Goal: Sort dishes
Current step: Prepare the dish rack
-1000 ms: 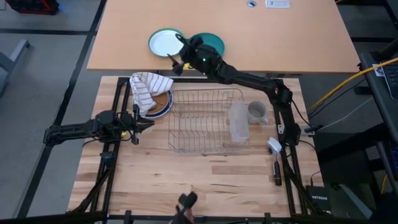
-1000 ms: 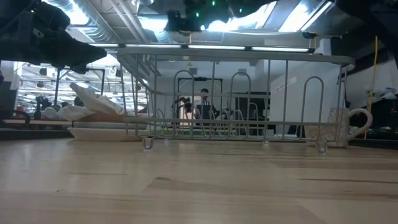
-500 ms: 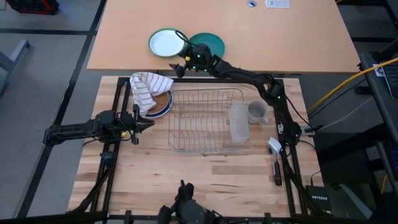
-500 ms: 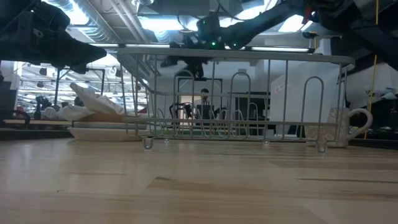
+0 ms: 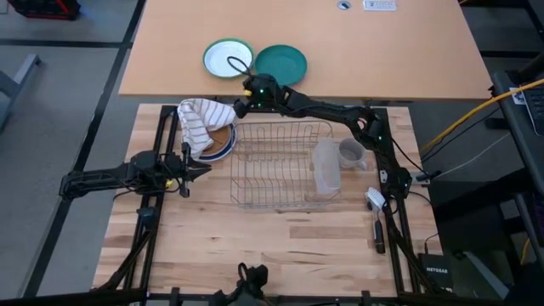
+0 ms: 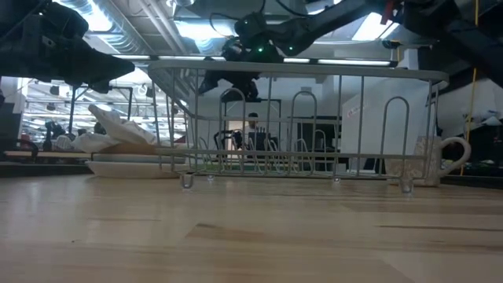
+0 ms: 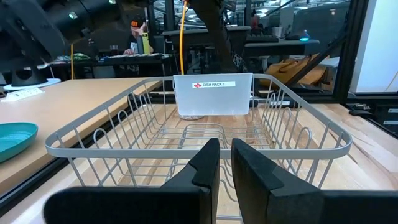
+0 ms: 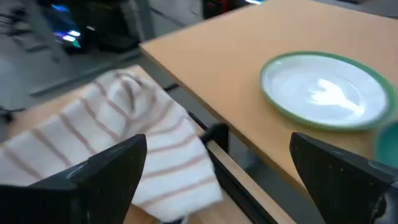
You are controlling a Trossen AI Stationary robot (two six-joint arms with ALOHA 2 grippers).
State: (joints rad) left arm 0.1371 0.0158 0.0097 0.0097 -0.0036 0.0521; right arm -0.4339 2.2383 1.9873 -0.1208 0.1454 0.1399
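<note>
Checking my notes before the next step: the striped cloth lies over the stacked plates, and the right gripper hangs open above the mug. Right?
Not quite. The right gripper hangs open by the striped cloth, not above the mug, as the high view shows. The cloth does lie over the stacked plates.

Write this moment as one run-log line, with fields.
left gripper: shut, waiting beside wire dish rack | right gripper: jaws open, above striped cloth covering stacked plates

1. A robotics lab or workshop: open hall with exposed ceiling ducts (image 6: 149, 23) and strip lights.
2. Pale wooden table (image 5: 280, 246) fitted with a black metal frame (image 5: 161, 161).
3. Desks cluttered with equipment and a seated person (image 6: 253, 132) beyond.
</note>
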